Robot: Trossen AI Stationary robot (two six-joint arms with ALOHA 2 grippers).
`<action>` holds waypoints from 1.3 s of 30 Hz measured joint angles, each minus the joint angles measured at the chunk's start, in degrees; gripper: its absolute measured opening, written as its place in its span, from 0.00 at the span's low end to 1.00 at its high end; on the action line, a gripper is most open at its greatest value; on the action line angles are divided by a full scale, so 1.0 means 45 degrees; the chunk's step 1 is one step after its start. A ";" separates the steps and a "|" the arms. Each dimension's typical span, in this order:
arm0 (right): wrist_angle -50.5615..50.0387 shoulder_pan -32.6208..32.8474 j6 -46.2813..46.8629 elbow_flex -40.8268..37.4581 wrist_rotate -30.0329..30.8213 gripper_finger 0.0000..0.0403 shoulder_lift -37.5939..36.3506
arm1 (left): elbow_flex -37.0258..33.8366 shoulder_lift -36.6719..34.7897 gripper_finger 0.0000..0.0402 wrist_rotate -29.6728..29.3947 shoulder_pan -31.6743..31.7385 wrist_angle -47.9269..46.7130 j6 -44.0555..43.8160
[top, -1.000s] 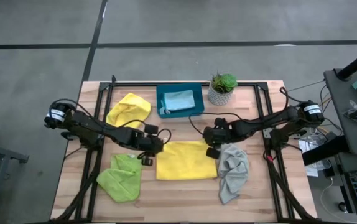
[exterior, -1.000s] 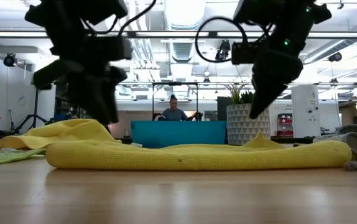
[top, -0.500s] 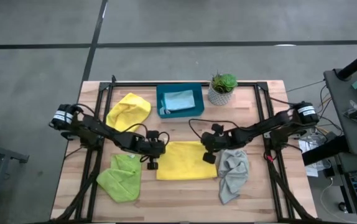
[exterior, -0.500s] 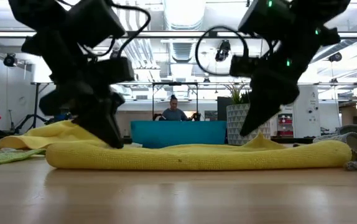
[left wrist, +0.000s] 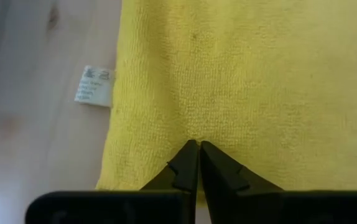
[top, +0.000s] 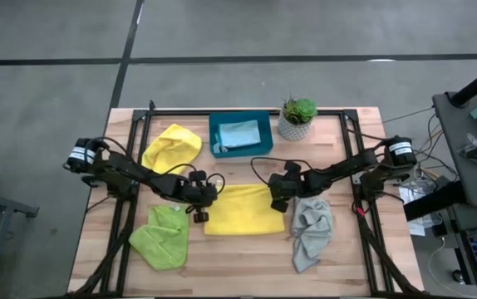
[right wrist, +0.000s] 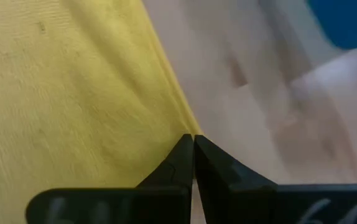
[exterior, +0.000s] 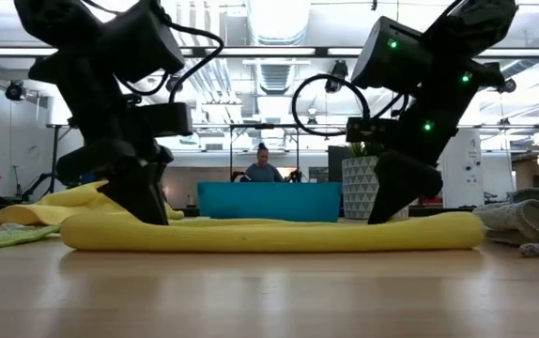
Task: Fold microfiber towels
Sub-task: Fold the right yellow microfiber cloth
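Yellow microfiber towel [top: 238,210] lies flat mid-tabletop [top: 247,266], doubled — both claws are low at its far edge. Left claw [left wrist: 194,148] is pinched shut on the towel's left corner area; right claw [right wrist: 193,140] is pinched on the right edge. Grey towel [top: 312,228] sits just beside the right edge, lime towel [top: 162,235] near the left. Bare wood is open along the near side.

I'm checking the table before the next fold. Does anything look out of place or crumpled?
Yes. The grey towel lies bunched at the right front, the lime green towel rumpled at the left front. The flat yellow towel sits between both grippers, left and right.
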 joint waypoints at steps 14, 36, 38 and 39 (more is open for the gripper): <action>-0.0072 -0.0231 0.0260 0.0002 -0.1628 0.02 -0.2468 | 0.0139 -0.1671 0.02 0.0001 0.0076 0.0016 0.0055; -0.0514 0.0577 0.6954 -0.0007 -0.5995 0.41 -0.2928 | 0.0222 -0.1497 0.02 0.0053 -0.2074 0.3027 -0.0388; -0.0883 0.0599 0.7226 -0.0008 -0.6002 0.45 -0.2921 | 0.0217 -0.1445 0.02 -0.0081 -0.2178 0.3413 -0.0407; -0.1026 0.0603 0.7339 -0.0011 -0.6018 0.47 -0.2919 | 0.0218 -0.1394 0.02 -0.0225 -0.2206 0.3701 -0.0411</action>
